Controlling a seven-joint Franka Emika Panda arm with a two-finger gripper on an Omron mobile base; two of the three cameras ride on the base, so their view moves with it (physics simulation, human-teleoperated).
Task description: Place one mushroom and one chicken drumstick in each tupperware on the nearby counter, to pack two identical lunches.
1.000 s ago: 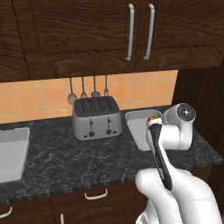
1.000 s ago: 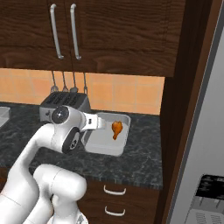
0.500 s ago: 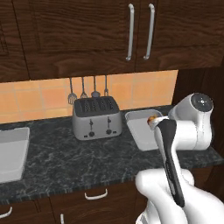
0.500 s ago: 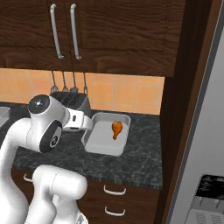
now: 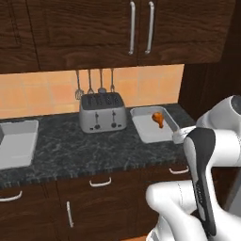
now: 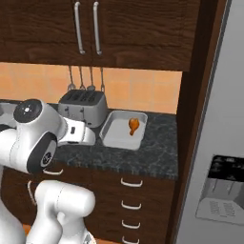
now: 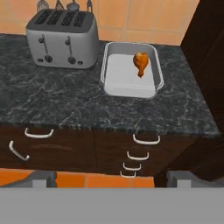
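A chicken drumstick (image 7: pixel 140 63), browned, lies in the far right part of a shallow pale grey tupperware (image 7: pixel 114 81) on the dark speckled counter (image 7: pixel 65 105). The same drumstick (image 5: pixel 158 118) and tupperware (image 5: pixel 146 132) sit right of the toaster in the left base view, and the drumstick (image 6: pixel 134 125) also appears in the right base view. My gripper (image 7: pixel 113 178) hangs open and empty in front of the cabinet drawers, drawn back from the counter's edge and well short of the tupperware. The mushroom is out of view.
A silver toaster (image 5: pixel 102 113) stands left of the tupperware, with utensils (image 5: pixel 94 87) hung on the orange wall behind. A pale rectangular basin (image 5: pixel 16 143) lies at the counter's far left. A tall dark panel and a grey fridge (image 6: pixel 217 143) close off the right side.
The arm has swung back from above the tupperware, and the hand now sits in front of the counter's edge. Both base views have shifted a little. The drumstick has not moved.
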